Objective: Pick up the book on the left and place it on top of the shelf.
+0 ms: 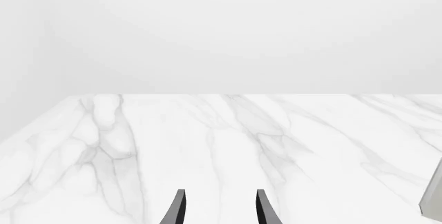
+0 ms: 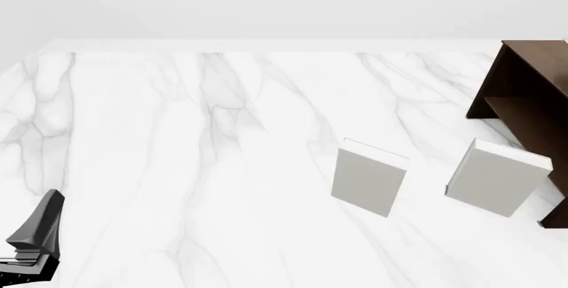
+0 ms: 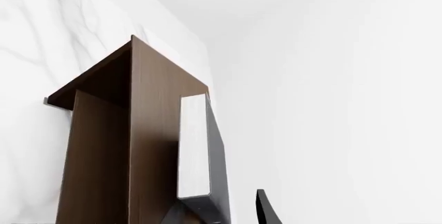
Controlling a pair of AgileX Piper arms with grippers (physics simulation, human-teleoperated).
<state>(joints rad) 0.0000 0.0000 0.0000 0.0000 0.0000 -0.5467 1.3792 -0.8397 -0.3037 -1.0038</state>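
The dark book, white page edge towards the camera, shows only in the right wrist view, lying against the flat top of the brown shelf. My right gripper is open around its near end. One finger stands clear of the cover with a white gap between; the other is mostly hidden behind the book. In the front view the shelf is cut off at the right edge, and the book and right gripper are out of frame. My left gripper is open and empty, low at the near left.
Two light grey books stand on the marble table, one in the middle right and one just in front of the shelf. The edge of a grey book shows in the left wrist view. A white wall lies behind the table.
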